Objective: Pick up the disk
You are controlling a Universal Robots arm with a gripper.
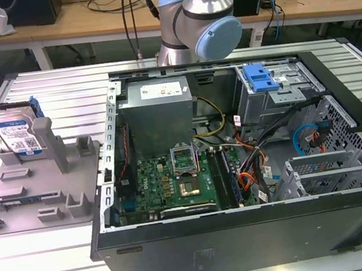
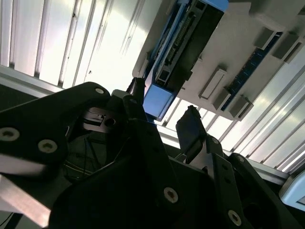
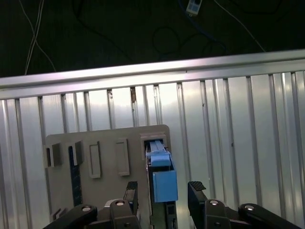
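Jaws gape wide, poised to straddle the disk (image 1: 16,135), which stands on edge in the grey holder (image 1: 47,189) at nine o'clock from the computer case (image 1: 250,240). Closing off-centre could knock it askew or pinch the holder.

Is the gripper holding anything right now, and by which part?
Nothing is held. The gripper is open, fingers clear of the disk standing in the grey holder.

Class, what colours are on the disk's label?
The disk label is blue and white, best in the exterior view.
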